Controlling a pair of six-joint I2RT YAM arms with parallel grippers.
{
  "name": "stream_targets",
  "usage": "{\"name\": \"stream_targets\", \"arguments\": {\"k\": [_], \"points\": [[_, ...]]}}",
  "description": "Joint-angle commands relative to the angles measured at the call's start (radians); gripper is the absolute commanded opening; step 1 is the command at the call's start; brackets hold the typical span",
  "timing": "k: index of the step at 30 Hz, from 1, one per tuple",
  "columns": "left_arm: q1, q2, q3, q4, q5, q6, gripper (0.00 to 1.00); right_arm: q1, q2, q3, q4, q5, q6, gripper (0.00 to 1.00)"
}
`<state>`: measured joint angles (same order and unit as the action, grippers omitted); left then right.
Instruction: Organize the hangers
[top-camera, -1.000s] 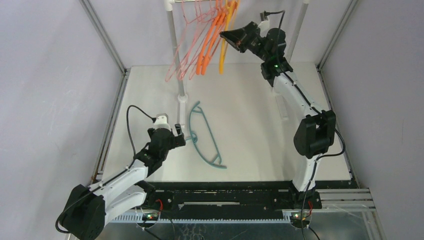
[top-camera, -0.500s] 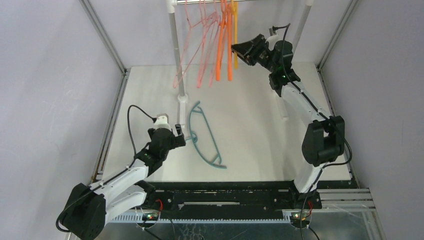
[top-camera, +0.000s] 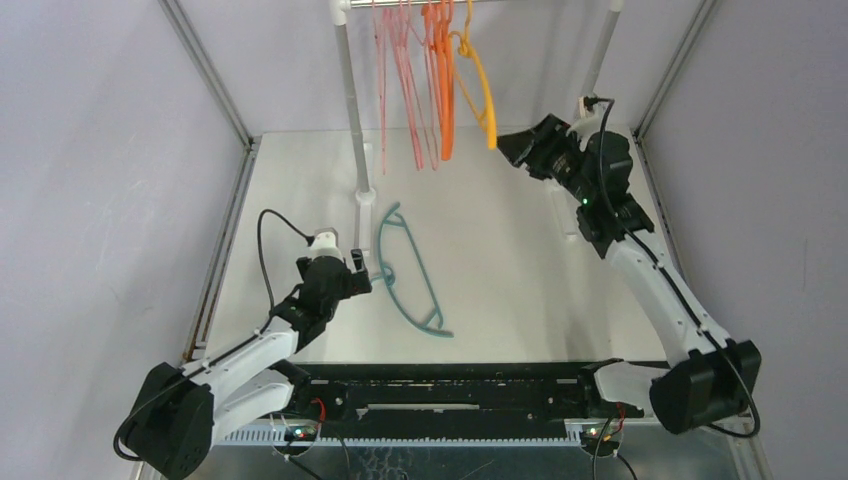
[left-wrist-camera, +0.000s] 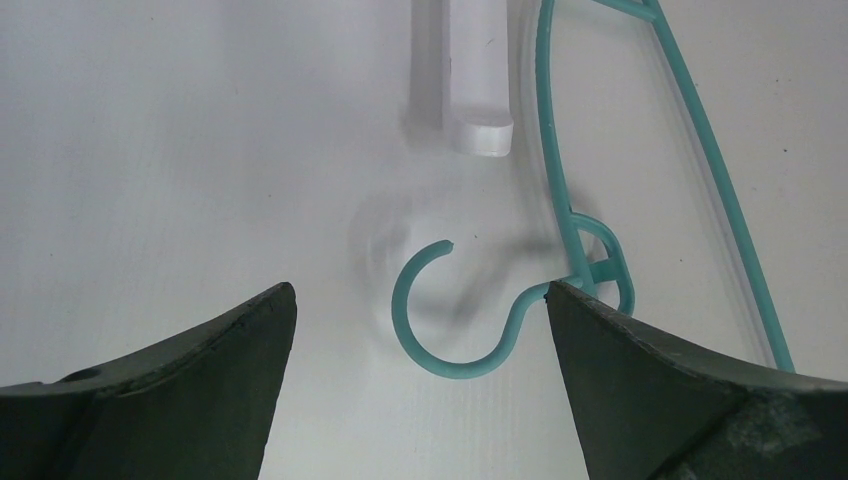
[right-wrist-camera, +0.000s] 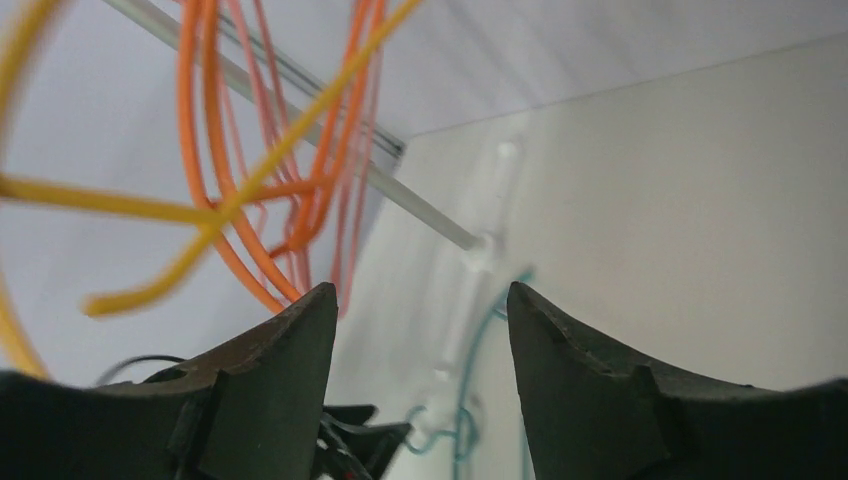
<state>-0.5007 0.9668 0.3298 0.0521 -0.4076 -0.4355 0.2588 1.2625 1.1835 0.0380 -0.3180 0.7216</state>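
A teal hanger (top-camera: 405, 270) lies flat on the white table, its hook (left-wrist-camera: 450, 330) pointing toward my left gripper (top-camera: 360, 272). That gripper is open just above the table, and the hook lies between its fingertips without touching them. On the rack bar hang several thin pink hangers (top-camera: 400, 80), orange ones (top-camera: 443, 80) and a yellow-orange one (top-camera: 482, 85) that swings out to the right. My right gripper (top-camera: 512, 145) is open and empty, just right of the yellow-orange hanger's lower end. In the right wrist view the yellow-orange hanger (right-wrist-camera: 190, 215) is blurred at the upper left, clear of the fingers.
The rack's left white pole (top-camera: 352, 100) stands on a white foot (top-camera: 367, 205) beside the teal hanger's top; the foot's end (left-wrist-camera: 478, 90) shows ahead of the left gripper. The right pole (top-camera: 600, 50) rises behind my right arm. Grey walls close in both sides.
My right gripper has opened and stopped pushing the yellow-orange hanger, then pulled back right and toward the near side. The hangers swung back from the left. The left arm has not moved.
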Motion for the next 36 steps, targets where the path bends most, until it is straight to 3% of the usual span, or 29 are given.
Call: {"name": "stream_targets", "arguments": {"k": [1, 9, 16, 24, 36], "points": [[0.004, 0.011, 0.046, 0.041, -0.012, 0.013, 0.99, 0.098, -0.107, -0.058, -0.223, 0.21, -0.224, 0.7], [0.004, 0.039, 0.049, 0.048, -0.008, -0.006, 0.99, 0.457, -0.191, -0.263, -0.365, 0.548, -0.296, 0.71], [0.005, 0.052, 0.055, 0.039, -0.009, -0.016, 1.0, 0.8, 0.037, -0.272, -0.344, 0.65, -0.34, 0.7], [0.057, 0.049, 0.051, 0.015, -0.002, -0.033, 0.99, 0.918, 0.356, -0.115, -0.31, 0.633, -0.423, 0.7], [0.067, 0.031, 0.042, 0.026, 0.022, -0.033, 0.99, 0.926, 0.588, -0.008, -0.306, 0.585, -0.418, 0.66]]}}
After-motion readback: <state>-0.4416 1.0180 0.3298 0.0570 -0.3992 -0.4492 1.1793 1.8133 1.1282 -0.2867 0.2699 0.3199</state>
